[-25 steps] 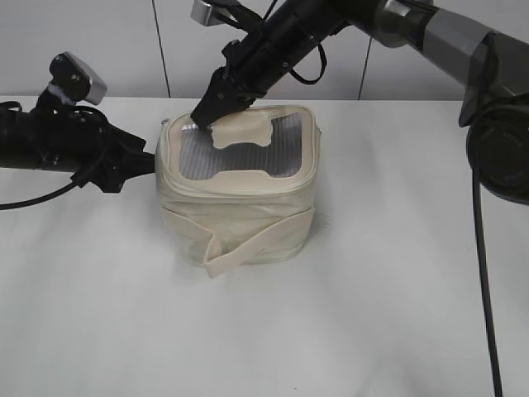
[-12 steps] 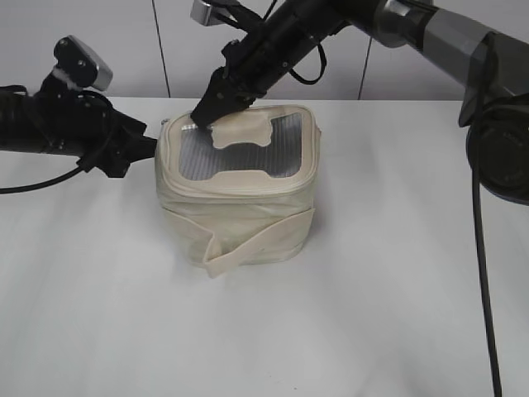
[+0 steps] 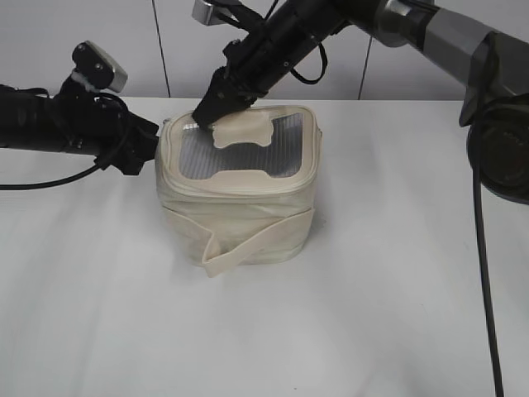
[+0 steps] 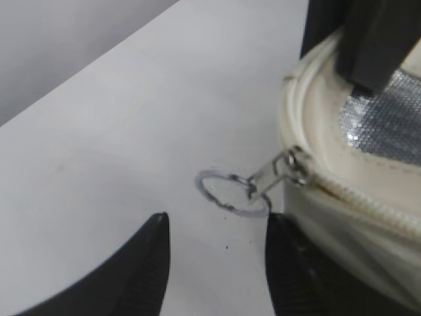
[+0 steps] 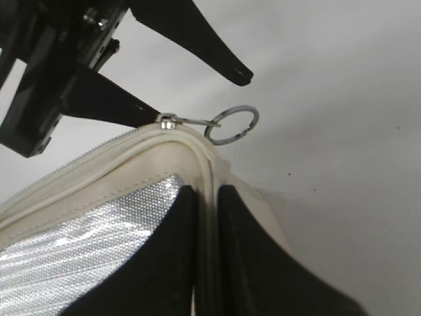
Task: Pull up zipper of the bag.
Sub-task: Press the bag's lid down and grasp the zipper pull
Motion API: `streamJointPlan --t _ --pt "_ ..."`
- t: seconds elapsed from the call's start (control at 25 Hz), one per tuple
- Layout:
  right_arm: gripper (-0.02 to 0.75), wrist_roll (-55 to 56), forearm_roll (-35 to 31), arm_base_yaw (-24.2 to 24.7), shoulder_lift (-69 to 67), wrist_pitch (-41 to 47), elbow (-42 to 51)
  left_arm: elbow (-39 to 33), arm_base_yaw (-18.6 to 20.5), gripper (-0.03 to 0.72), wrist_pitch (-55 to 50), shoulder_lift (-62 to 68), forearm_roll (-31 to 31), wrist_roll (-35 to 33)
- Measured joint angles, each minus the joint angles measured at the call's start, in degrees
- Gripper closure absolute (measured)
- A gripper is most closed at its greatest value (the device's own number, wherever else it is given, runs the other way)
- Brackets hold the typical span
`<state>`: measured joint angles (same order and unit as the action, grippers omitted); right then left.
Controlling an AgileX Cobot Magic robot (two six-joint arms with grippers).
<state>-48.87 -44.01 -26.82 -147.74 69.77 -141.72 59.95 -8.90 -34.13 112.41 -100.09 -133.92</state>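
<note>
One round metal ring pull [image 4: 231, 193] dangles from the cream zipper [image 4: 368, 205].

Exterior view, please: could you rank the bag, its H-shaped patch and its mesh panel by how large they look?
1. Bag, clearly largest.
2. Mesh panel, covering most of the lid.
3. H-shaped patch, smallest; the right gripper hides one corner.

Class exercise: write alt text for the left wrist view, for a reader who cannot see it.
A silver ring pull hangs from a zipper slider at the corner of a cream bag, between the open fingers of the left gripper and untouched by them. The right gripper pinches the bag's cream edge beside the grey mesh.
</note>
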Motion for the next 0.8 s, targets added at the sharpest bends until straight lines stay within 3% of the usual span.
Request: streamJointPlan --t 0.4,0.48,0.6,0.68,0.8 --pt "0.663 0.11 0.00 0.00 0.00 0.00 0.00 1.25 0.00 0.328 -1.08 0.59 0.75 0.00" --pt "0.663 0.11 0.00 0.00 0.00 0.00 0.00 1.25 0.00 0.404 -1.61 0.59 0.81 0.00" --pt "0.663 0.11 0.05 0.00 0.00 0.00 0.00 1.31 -0.28 0.622 -3.99 0.59 0.76 0.00" --pt "0.663 0.34 0.20 0.00 0.00 0.00 0.00 1.31 -0.40 0.673 -4.27 0.59 0.90 0.43" --pt "0.663 1.10 0.82 0.00 0.00 0.00 -0.10 1.31 -0.46 0.681 -3.99 0.59 2.04 4.96"
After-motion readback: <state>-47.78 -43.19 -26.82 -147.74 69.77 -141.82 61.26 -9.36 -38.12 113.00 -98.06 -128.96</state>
